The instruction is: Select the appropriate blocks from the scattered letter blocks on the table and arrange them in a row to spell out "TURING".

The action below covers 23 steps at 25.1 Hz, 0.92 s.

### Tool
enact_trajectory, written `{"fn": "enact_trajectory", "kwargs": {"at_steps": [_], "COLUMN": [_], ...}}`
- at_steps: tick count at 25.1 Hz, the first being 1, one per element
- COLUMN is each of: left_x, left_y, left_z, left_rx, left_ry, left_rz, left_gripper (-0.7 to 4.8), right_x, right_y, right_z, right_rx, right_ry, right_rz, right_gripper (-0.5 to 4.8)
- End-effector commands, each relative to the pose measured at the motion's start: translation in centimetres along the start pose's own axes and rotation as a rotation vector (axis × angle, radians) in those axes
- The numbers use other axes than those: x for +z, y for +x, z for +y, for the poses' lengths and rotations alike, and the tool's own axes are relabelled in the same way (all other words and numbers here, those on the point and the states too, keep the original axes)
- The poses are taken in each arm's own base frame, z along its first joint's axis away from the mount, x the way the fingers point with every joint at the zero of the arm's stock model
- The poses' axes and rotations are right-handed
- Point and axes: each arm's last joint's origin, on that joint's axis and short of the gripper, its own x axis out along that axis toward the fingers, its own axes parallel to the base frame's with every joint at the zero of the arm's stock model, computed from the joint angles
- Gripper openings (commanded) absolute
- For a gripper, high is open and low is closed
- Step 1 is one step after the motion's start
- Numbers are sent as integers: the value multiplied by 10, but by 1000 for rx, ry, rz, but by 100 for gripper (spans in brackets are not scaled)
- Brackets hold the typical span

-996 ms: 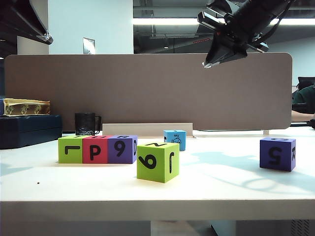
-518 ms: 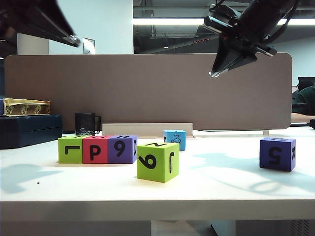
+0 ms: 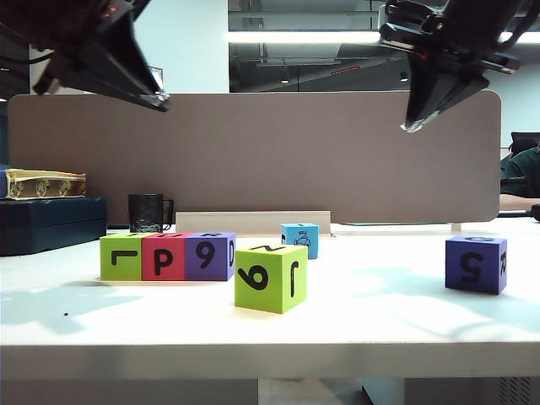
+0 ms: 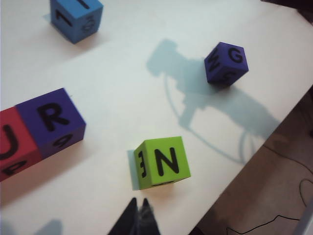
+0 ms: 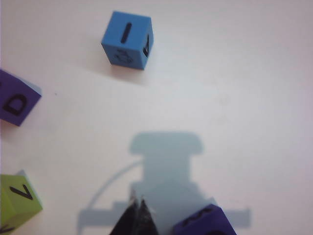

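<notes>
Letter blocks on the white table (image 3: 405, 329): far left, lime green block (image 3: 121, 256), red block (image 3: 163, 256) and purple block (image 3: 207, 256) touching in one row running left to right. Nearer, middle: second lime green block (image 3: 271, 278), turned corner-on. Behind: light blue block (image 3: 299, 240). Far right, apart: second purple block (image 3: 477, 263). Black mug (image 3: 148, 212) upright behind the row; contents hidden. High up: left gripper (image 3: 160, 105), right gripper (image 3: 411, 126), both pinched closed, holding nothing.
</notes>
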Motion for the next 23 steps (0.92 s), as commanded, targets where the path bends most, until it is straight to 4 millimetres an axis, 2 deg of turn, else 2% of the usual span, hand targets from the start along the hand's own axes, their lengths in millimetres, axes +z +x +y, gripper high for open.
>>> {"fn": "enact_trajectory", "kwargs": {"at_steps": [1, 6, 12, 17, 23], "left_x": [7, 14, 20, 34, 53], "left_y": [7, 27, 46, 56, 59], "left_z": [-10, -19, -13, -12, -14], "left_rx": [20, 22, 14, 7, 6], "left_ry": [56, 44, -35, -38, -26], "left_rz": [-46, -101, -98, -77, -79], "left_gripper": [-6, -6, -6, -6, -6], "right_x": [-1, -2, -3, -3, -5], "right_y": [-5, -8, -15, -16, -16], "right_z": [0, 1, 1, 1, 1], "right_rx": [-7, -7, -9, -8, -8], "right_ry": [-7, -6, -6, -6, -5], "right_rz": [15, 22, 17, 23, 40], "right_gripper": [-1, -1, -1, -1, -1]}}
